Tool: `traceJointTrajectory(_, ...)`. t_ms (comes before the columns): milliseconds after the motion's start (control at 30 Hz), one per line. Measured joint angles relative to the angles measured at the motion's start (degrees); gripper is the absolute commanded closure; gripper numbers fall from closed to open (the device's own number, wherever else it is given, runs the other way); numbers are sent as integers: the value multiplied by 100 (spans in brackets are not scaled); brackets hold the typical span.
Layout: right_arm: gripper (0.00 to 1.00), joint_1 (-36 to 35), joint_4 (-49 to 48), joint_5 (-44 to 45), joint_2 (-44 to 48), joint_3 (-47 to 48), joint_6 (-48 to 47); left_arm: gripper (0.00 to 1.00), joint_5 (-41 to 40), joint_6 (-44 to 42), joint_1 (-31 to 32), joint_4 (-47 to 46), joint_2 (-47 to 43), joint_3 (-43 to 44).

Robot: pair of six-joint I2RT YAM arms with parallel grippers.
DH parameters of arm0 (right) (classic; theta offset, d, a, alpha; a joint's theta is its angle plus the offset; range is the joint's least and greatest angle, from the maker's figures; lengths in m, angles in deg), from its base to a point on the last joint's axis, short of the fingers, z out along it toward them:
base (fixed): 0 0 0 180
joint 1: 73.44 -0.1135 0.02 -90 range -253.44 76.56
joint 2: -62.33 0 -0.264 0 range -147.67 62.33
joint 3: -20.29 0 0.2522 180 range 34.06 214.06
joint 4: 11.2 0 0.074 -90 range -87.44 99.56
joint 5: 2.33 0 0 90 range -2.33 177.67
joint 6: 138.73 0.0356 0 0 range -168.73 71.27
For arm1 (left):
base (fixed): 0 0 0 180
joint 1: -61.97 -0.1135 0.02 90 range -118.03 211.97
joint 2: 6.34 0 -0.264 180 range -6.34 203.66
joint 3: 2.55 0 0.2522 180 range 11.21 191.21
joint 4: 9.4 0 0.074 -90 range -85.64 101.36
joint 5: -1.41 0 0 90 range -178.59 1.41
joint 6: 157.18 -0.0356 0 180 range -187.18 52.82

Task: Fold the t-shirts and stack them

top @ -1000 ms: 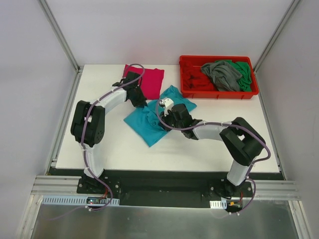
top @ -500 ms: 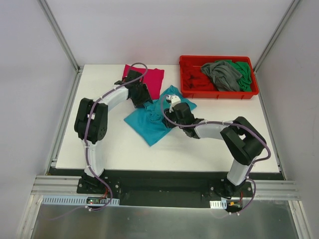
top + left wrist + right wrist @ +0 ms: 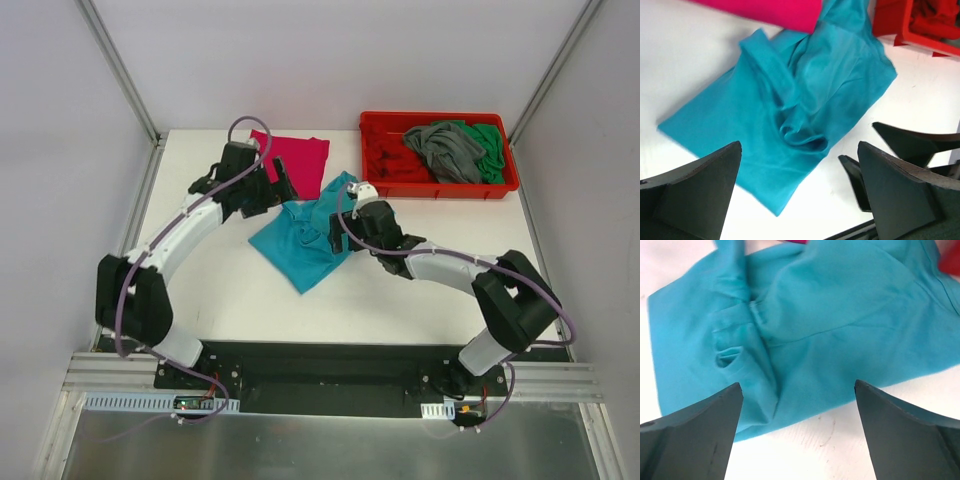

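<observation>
The teal-blue t-shirt (image 3: 300,245) lies rumpled and partly folded on the white table, with a bunched ridge across its middle (image 3: 800,135). A flat magenta-pink t-shirt (image 3: 302,160) lies just behind it, and their edges touch. My left gripper (image 3: 277,190) hovers open over the teal shirt's far left corner, holding nothing (image 3: 800,150). My right gripper (image 3: 347,215) stands open above the shirt's right edge, also with nothing in it (image 3: 797,385). Grey (image 3: 445,150) and green (image 3: 490,140) t-shirts lie heaped in the tray, with red cloth (image 3: 385,160) beside them.
The red plastic tray (image 3: 440,188) stands at the back right, close to the teal shirt's far corner (image 3: 890,35). In the left wrist view the right gripper's black fingers (image 3: 910,142) show on bare white table (image 3: 220,290).
Both grippers have gone from shut to wide open and let go of the teal shirt. The left arm has stretched out and lifted; the right gripper has shifted a little away to the right.
</observation>
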Motion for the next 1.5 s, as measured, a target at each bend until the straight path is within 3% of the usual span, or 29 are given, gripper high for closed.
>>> traceJointTrajectory(133,4,-236,389,-457,190,173,-1010,1,-319,50,-85,-33,-896,-1027)
traceJointTrajectory(167,4,-337,636,-525,153,345,-1292,8,-341,81,-138,-44,-1058,-1290)
traceJointTrajectory(233,4,-538,1078,-577,-11,804,-1810,30,-275,136,-319,-186,-1252,-1781)
traceJointTrajectory(267,4,-627,1217,-575,-136,1056,-2035,46,-153,181,-433,-330,-1292,-2026)
traceJointTrajectory(333,4,-754,1364,-601,-396,1480,-2352,63,160,260,-634,-682,-1292,-2437)
traceJointTrajectory(367,4,-787,1443,-614,-514,1639,-2468,77,385,273,-754,-935,-1261,-2656)
traceJointTrajectory(467,4,-800,1692,-719,-966,2111,-2695,95,1156,404,-1029,-1674,-957,-3008)
traceJointTrajectory(533,4,-800,1840,-754,-1296,2400,-2776,100,1694,501,-1091,-2218,-555,-3023)
traceJointTrajectory(633,4,-802,2052,-772,-1775,2769,-2876,100,2435,723,-1093,-3104,79,-3021)
traceJointTrajectory(767,4,-807,2269,-739,-2164,2994,-2933,100,2835,876,-1084,-3571,686,-2994)
traceJointTrajectory(967,4,-811,2461,-129,-2441,3152,-2983,100,2715,839,-1082,-3289,1113,-2828)
traceJointTrajectory(1500,4,-402,2428,1224,-2496,3338,-2509,100,2361,647,-1049,-2782,1126,-2750)
